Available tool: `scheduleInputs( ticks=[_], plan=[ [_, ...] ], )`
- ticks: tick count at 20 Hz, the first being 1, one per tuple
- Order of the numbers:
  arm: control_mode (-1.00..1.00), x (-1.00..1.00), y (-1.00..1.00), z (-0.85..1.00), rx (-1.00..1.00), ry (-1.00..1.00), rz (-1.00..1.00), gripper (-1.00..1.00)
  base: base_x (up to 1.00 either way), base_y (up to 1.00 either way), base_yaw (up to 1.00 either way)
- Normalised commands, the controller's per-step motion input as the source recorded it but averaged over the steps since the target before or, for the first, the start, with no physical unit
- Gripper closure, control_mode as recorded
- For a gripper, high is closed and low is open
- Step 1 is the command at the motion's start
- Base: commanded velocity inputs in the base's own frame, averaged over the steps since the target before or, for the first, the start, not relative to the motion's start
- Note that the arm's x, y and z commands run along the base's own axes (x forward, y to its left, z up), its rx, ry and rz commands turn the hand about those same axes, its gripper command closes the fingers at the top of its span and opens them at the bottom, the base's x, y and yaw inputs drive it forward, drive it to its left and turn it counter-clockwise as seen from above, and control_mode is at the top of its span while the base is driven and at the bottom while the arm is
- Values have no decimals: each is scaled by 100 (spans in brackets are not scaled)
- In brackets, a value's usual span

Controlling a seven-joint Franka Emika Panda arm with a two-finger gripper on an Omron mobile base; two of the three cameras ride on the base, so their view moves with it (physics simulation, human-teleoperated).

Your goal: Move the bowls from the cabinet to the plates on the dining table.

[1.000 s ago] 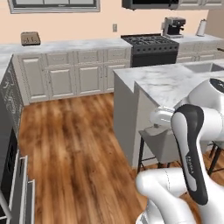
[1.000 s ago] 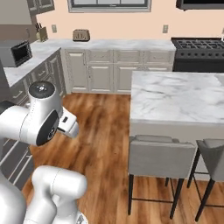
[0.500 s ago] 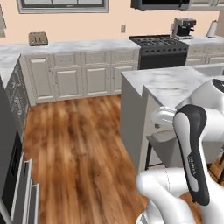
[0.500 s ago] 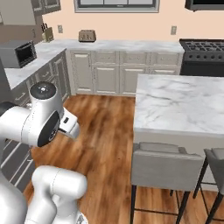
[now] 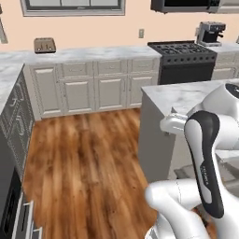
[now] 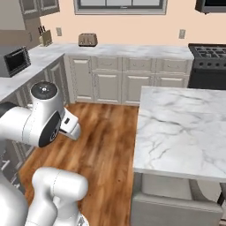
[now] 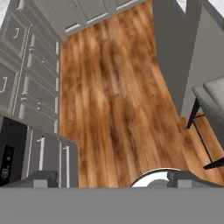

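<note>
Step in hand, judged: transit, base travelling through the kitchen, arm tucked; no bowl carried, no bowl or plate to be seen from here, so location of bowls and plates cannot be told.

Marble-topped island, taken as the dining table (image 6: 181, 132), close on the right side of both base views; near corner and long left edge in sight, top bare on the visible part. No sink or faucet on that part, so identification as the dining table tentative. Grey stool (image 7: 214, 98) tucked at its end in the hand view.

Wall cabinet not identified with certainty; grey-beige upper doors (image 6: 39, 5) just visible at the top left corner of the right base view, above the tabletop with the knife block. Lower cabinet run (image 5: 98, 86) along the far wall, toaster (image 5: 45, 45) on its tabletop, range (image 5: 186, 63) to the right.

Pincer (image 7: 109, 178): tips wide apart at the bottom of the hand view, nothing between them, nothing touched; pointed down at wood floor (image 7: 118, 96).

Next move, judged: find and face the tall cabinet, stop within reach of its bar handle, raise arm and open the door before any grasp.
</note>
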Motion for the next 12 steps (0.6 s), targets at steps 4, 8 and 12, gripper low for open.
scheduleInputs(
  ticks=[4, 8, 12],
  plan=[
    [100, 0, 0, 0, 0, 0, 0, -100, 72, 0, 4],
    [100, 0, 0, 0, 0, 0, 0, -100, 75, 0, 4],
    [100, 0, 0, 0, 0, 0, 0, -100, 80, 0, 4]
  ],
)
